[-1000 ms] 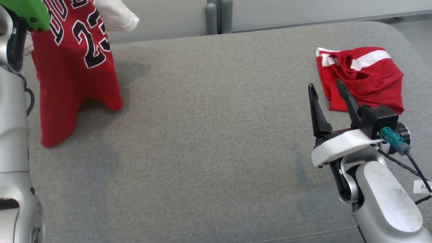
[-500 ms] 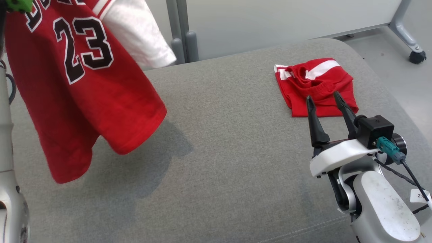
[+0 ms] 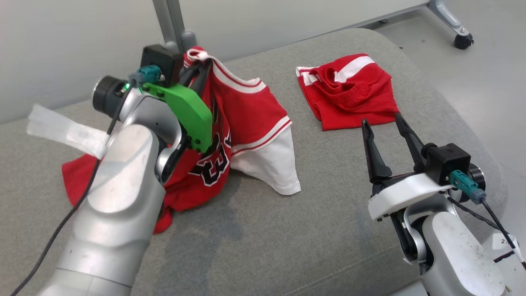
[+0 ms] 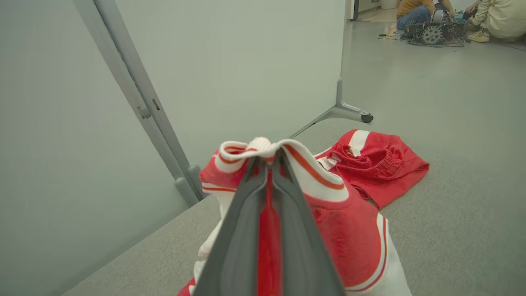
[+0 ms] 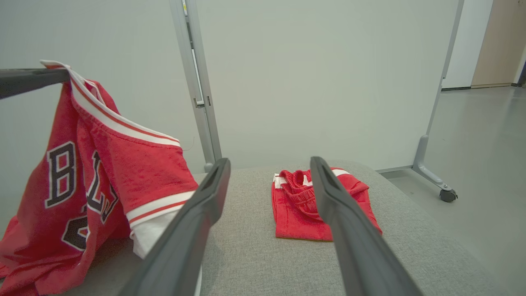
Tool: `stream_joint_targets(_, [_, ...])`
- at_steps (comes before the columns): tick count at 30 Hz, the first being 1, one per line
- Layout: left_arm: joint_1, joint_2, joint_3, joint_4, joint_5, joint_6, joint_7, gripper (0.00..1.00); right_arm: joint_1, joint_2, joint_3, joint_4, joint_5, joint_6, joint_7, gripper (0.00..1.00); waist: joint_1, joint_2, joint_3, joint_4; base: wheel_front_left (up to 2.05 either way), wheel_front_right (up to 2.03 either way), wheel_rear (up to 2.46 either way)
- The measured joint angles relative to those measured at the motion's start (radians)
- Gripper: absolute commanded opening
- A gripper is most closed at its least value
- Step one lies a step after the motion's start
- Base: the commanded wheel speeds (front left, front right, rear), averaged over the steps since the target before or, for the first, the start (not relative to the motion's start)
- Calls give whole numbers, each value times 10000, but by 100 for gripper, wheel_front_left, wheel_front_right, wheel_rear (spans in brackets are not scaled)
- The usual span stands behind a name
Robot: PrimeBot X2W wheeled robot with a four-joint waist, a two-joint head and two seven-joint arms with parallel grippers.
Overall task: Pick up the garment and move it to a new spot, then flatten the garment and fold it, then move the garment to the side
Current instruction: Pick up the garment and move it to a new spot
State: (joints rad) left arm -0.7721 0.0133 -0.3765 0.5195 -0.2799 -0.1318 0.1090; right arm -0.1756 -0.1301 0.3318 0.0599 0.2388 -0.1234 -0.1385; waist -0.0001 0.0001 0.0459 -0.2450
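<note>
Jersey (image 3: 246, 111), red with white sleeves, is hanging by its collar from left gripper (image 3: 199, 68), fingers clamping together on it; lower part is lying on grey cushion (image 3: 287, 238). Right gripper (image 3: 381, 120) is hovering just short of folded red shorts (image 3: 349, 90), fingers spread wide, holding nothing.

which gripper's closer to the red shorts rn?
Right. The right gripper is open, fingertips just short of the near edge of the red shorts. The left gripper is off to their left, shut on the jersey collar.

Head camera high, looking down on grey cushion (image 3: 287, 230); wrist cameras low, facing partition (image 5: 287, 82); all share red jersey (image 3: 246, 102)
</note>
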Motion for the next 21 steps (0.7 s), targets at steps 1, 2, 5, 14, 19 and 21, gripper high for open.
stream_joint_targets(1, [164, -2, -132, 88, -44, 0, -6, 0, -4, 0, 19, -17, 0, 2, 0, 100, 0, 0, 54, -81, 0, 0, 0])
stream_joint_targets(2, [306, 6, -201, 186, -67, 0, -44, 0, -6, 8, 46, -36, 0, 6, 0, 100, 0, 0, 110, -164, 0, 0, 0])
stream_joint_targets(5, [586, 50, -326, 412, -90, 0, -144, 0, -19, 50, 123, -79, 0, 19, 0, 100, 0, 0, 292, -433, 0, 0, 0])
stream_joint_targets(14, [585, 104, -594, 924, 130, 6, -635, 0, -247, 192, 291, -142, 52, 119, -13, 100, 0, 0, 981, -1301, 0, 0, 0])
stream_joint_targets(19, [483, 111, -798, 1308, 211, 63, -838, 50, -439, 318, 322, -140, 81, 165, -79, 100, 1, 0, 1442, -1706, 0, 0, 0])
stream_joint_targets(21, [450, 117, -867, 1507, 263, 102, -941, 100, -504, 341, 322, -134, 88, 165, -119, 100, 0, 0, 1627, -1837, 0, 0, 0])
